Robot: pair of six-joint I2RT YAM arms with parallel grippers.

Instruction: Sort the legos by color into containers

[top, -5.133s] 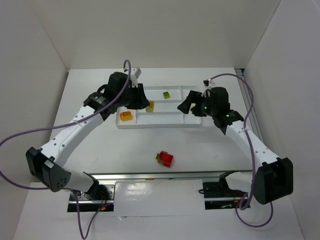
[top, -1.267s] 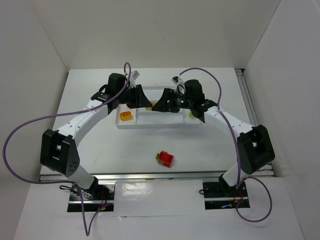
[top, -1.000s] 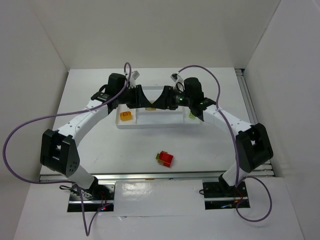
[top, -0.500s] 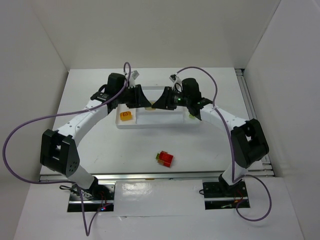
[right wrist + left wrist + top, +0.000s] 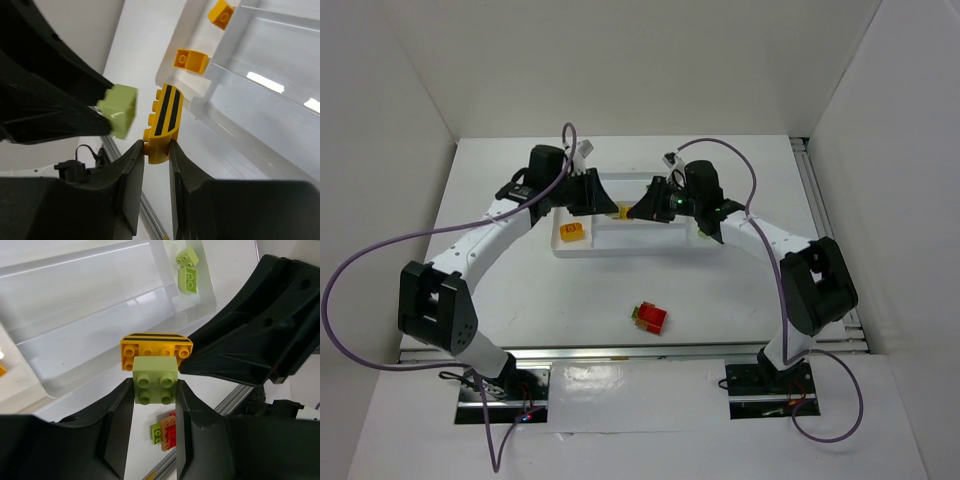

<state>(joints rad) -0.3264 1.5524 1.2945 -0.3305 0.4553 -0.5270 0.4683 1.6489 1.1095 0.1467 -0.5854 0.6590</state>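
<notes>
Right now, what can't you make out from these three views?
- Top view: the tray middle slots lie under the left arm and right arm.
- Top view: the left hand hides the green brick it holds.
- The red-and-green cluster: too small to count in the top view, partly behind the left hand in its wrist view.
- Right wrist view: the gripped sides of the yellow striped brick are hidden by the right fingertips.

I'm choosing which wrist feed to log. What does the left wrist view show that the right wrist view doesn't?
Only left wrist: two lime green bricks in a section of the white plastic tray, plus a red-and-green brick cluster on the table. Only right wrist: two yellow-orange bricks in another section. Both: the lime green square brick in the left gripper, the yellow black-striped curved brick in the right gripper, the tray.
</notes>
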